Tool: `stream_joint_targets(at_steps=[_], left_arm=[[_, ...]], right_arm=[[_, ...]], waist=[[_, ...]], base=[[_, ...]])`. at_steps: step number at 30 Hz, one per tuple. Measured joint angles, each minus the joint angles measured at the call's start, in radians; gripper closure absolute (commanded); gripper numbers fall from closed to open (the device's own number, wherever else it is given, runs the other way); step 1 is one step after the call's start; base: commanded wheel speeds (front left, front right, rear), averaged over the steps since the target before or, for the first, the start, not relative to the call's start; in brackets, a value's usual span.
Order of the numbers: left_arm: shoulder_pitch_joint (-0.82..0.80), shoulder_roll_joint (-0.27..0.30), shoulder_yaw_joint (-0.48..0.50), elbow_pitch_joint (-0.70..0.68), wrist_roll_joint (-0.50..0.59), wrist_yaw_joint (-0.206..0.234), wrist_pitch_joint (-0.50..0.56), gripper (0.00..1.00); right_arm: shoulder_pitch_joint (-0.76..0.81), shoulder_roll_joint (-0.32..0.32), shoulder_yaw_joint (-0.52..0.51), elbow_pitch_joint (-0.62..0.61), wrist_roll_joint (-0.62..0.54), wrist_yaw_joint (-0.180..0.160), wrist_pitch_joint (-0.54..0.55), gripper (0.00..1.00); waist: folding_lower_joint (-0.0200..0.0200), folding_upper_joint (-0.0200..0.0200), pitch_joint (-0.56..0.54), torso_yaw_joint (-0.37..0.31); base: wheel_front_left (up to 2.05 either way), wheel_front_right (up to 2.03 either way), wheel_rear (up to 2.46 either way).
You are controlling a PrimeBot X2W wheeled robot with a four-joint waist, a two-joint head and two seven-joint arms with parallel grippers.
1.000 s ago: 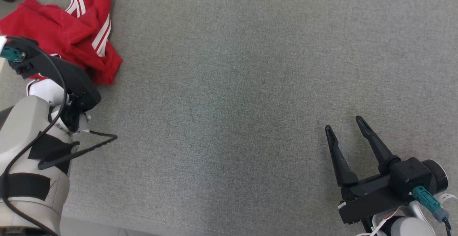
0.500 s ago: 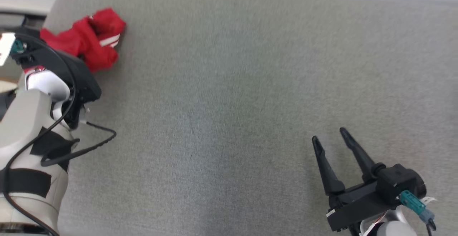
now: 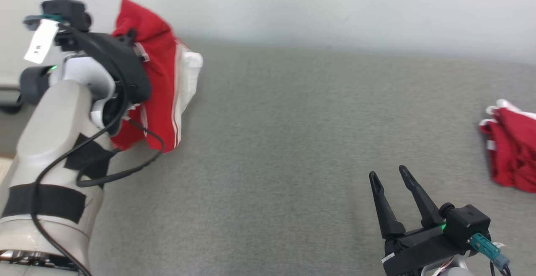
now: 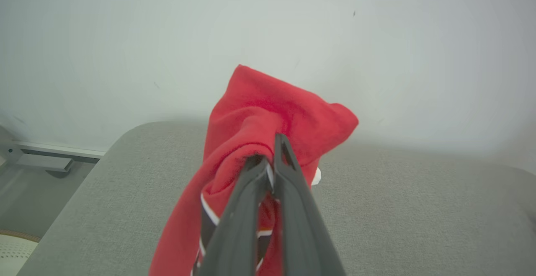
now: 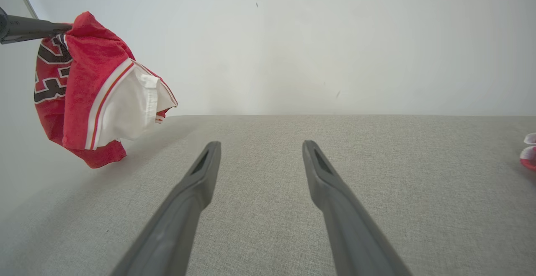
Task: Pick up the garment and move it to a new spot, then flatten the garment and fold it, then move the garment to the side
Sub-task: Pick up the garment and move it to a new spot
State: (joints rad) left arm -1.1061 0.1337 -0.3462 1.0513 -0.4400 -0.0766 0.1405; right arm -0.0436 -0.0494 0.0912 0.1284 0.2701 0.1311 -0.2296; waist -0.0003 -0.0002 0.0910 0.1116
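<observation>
Garment (image 4: 272,108) hangs clamped in the left tool (image 4: 270,154), while the right tool (image 3: 387,172) stands spread apart.

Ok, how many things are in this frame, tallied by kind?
Red garments: 2, hanging garment in the shut left gripper, second garment lying far right.
Grippers: 2, counting the open right gripper.
Table: 1
Total: 5

Red garment (image 3: 161,79) — formerly crumpled on the worktop (image 3: 293,142), now raised and hanging from the left end effector (image 4: 272,158), fingers since clamped together on it — head view tilted upward.
</observation>
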Motion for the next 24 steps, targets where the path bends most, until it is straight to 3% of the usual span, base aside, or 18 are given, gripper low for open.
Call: stream_joint_targets(at_steps=[10, 24], left_arm=[[0.008, -0.050, -0.052, -0.109, -0.011, -0.027, 0.017, 1.00], [0.058, -0.084, -0.204, -0.308, -0.029, -0.020, 0.068, 1.00]], right_arm=[[-0.006, 0.000, 0.013, 0.028, 0.017, 0.000, -0.018, 0.00], [-0.041, 0.000, 0.012, 0.024, 0.013, 0.000, -0.027, 0.00]], waist=[[0.0001, 0.0000, -0.057, -0.099], [0.0003, 0.0002, -0.033, -0.232]], base=[[0.00, 0.00, 0.00], [0.00, 0.00, 0.00]])
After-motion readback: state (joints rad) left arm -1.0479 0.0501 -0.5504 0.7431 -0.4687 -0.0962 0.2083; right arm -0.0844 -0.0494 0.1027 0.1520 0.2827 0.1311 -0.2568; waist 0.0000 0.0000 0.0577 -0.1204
